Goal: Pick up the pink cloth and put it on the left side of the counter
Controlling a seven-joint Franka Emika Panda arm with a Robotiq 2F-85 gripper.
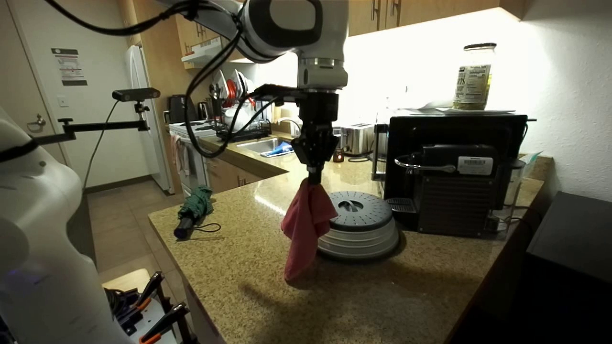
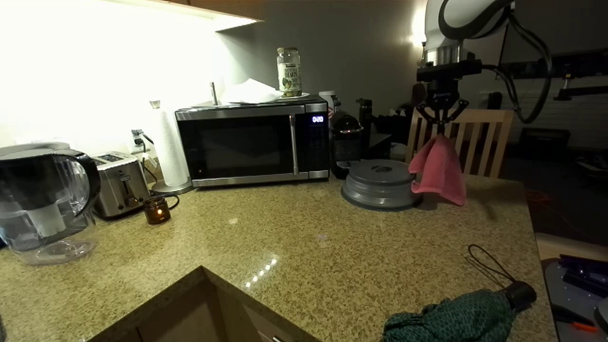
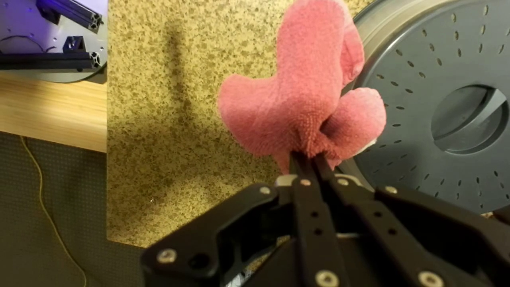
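Now, pink cloth: hanging beside the round grey lid, likely light and soft.
Gripper: clamped on its gathered top.
Cloth's peak: probably a sound hold; folds may swing.

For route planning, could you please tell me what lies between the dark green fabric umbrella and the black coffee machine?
Both exterior views show a round grey slotted cover between them; in an exterior view, the hanging soft pink cloth also appears there.
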